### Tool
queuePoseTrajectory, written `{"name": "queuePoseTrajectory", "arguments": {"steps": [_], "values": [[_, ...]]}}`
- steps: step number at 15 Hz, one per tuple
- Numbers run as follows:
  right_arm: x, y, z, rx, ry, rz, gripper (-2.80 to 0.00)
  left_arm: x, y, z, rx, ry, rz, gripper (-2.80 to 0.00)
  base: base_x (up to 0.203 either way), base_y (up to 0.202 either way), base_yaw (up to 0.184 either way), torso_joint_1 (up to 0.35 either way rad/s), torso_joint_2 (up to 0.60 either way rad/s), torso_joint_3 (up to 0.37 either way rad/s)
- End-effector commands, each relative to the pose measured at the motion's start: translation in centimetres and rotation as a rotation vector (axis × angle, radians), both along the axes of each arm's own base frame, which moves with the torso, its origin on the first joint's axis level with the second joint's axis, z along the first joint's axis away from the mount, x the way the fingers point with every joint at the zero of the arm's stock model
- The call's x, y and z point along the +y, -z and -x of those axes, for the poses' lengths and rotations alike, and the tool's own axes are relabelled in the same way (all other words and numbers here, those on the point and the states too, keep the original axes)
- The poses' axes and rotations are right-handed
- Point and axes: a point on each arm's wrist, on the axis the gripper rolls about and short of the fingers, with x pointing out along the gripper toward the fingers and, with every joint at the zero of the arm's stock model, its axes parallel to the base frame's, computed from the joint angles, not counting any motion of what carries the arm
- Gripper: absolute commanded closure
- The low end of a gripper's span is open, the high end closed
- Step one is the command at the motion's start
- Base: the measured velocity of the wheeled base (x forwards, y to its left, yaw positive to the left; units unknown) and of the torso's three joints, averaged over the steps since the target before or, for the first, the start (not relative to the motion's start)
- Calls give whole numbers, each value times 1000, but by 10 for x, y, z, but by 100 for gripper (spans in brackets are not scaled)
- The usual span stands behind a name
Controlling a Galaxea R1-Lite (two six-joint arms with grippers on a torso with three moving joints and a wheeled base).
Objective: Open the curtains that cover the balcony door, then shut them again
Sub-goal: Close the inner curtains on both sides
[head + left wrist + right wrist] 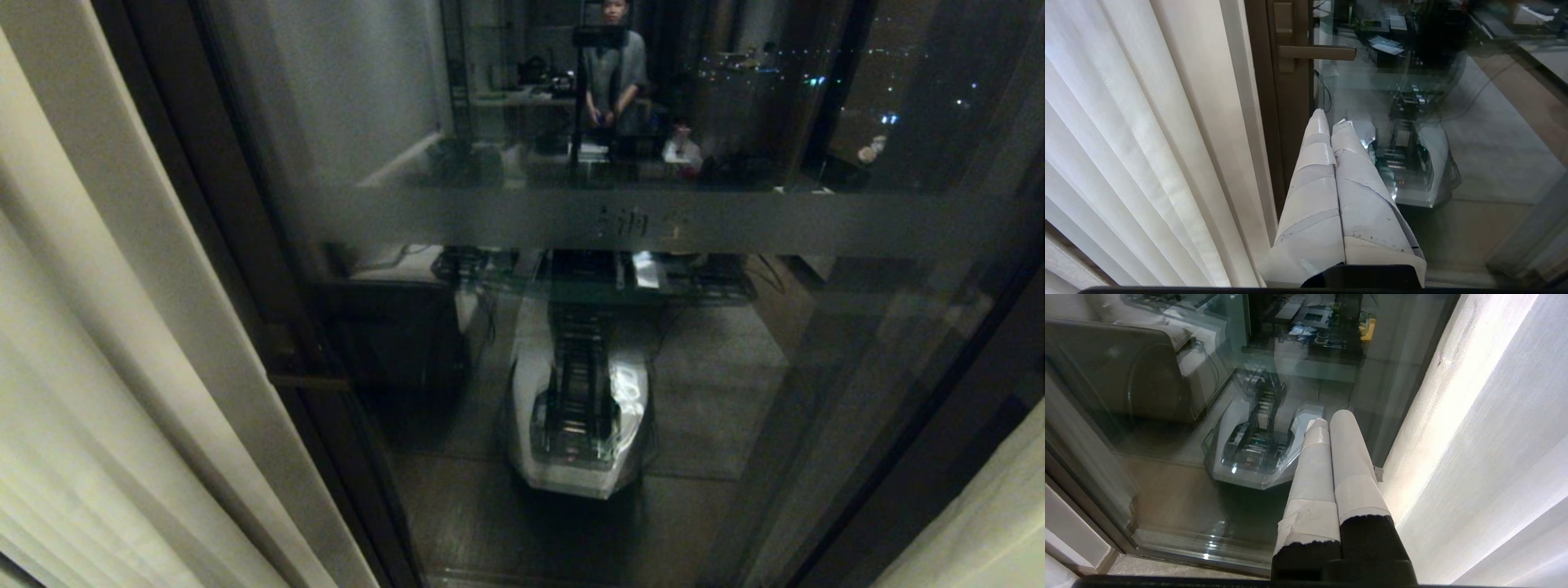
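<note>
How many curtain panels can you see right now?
2: one cream pleated fabric curtain panel left of the dark-framed glass balcony door, another at its lower right. Neither covers the glass.

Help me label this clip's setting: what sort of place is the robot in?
Likely a room at night, facing a glass balcony door. Cream curtains hang at both sides, city lights glimmer beyond, and the glass reflects a cluttered desk and a standing person.
</note>
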Motion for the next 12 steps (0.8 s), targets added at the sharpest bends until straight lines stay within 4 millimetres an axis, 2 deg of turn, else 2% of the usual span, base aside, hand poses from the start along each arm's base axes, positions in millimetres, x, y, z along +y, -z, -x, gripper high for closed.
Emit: {"name": "queuePoseTrajectory", "arguments": {"steps": [1, 12], "values": [[0, 0, 0, 0, 0, 1, 0, 0, 0, 0, -2, 0, 2, 0, 0, 0, 0, 0, 0, 0], [0, 0, 0, 0, 0, 1, 0, 0, -1, 1, 0, -15, -8, 0, 0, 0, 0, 0, 0, 0]]}}
